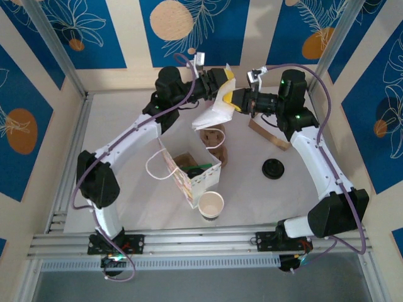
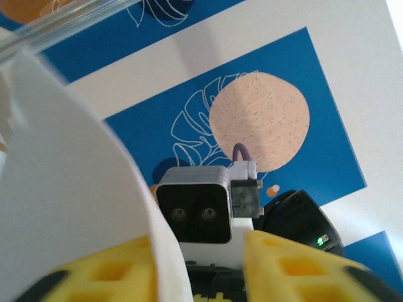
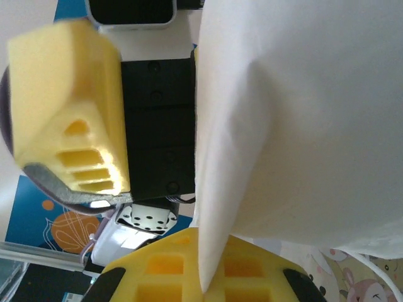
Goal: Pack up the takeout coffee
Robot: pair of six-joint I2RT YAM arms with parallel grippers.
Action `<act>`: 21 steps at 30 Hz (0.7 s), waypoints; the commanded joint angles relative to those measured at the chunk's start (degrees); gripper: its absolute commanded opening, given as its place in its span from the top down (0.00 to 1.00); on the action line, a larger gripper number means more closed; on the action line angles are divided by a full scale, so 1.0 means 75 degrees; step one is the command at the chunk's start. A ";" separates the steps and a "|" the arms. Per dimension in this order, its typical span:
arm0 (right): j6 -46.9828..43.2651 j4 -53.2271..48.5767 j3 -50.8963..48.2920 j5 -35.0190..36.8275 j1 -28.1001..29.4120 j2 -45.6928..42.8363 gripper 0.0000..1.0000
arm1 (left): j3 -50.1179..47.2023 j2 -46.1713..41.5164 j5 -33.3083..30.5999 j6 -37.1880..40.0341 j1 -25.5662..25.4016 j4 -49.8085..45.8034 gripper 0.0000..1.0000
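Both grippers are raised at the far middle of the table, tip to tip, with a white napkin point(image 1: 211, 114) between them.

Right gripper point(image 3: 204, 277) – the jaws are closed on the napkin's point(image 3: 302, 126) edge, and the sheet is seen pinched between the two yellow fingers. In the top view the right gripper point(image 1: 235, 102) is placed just right of the left gripper point(image 1: 225, 88).

Left gripper point(image 2: 201, 277) – the fingers are held apart, with a wide gap between them. The napkin point(image 2: 69, 189) is draped along the inner side of one finger point(image 2: 94, 277); the other finger point(image 2: 296, 267) is kept clear of it. Nothing is clamped.

A loose black cup lid is found on the table right of centre, beside the right arm and well apart from both grippers.

A white paper bag point(image 1: 196, 184) with loop handles is stood open at mid-table, dark items inside. A brown cardboard carrier point(image 1: 213, 139) is set just behind it. A lidless white cup point(image 1: 211, 205) is stood just in front of the bag. A brown cardboard strip point(image 1: 267, 133) is laid beyond the black lid.
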 commanded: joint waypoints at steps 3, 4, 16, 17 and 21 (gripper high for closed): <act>-0.0722 -0.1013 0.0533 0.0204 0.0069 -0.0364 1.00 | 0.0075 -0.0816 -0.0170 0.0862 0.0065 -0.0696 0.38; -0.0793 -0.1078 0.0573 0.0219 0.0096 -0.0400 1.00 | 0.0071 -0.0879 -0.0180 0.0954 0.0087 -0.0835 0.36; -0.2508 -0.2699 0.1469 0.1176 0.1007 -0.0805 1.00 | -0.0411 -0.2508 -0.0834 0.2875 0.0492 -0.3248 0.14; -0.2660 -0.2796 0.1521 0.1290 0.1136 -0.0838 1.00 | -0.0452 -0.2672 -0.0943 0.3077 0.0523 -0.3521 0.13; -0.3276 -0.3274 0.1854 0.1783 0.1635 -0.0852 1.00 | -0.0729 -0.3335 -0.1367 0.3689 0.0618 -0.4345 0.07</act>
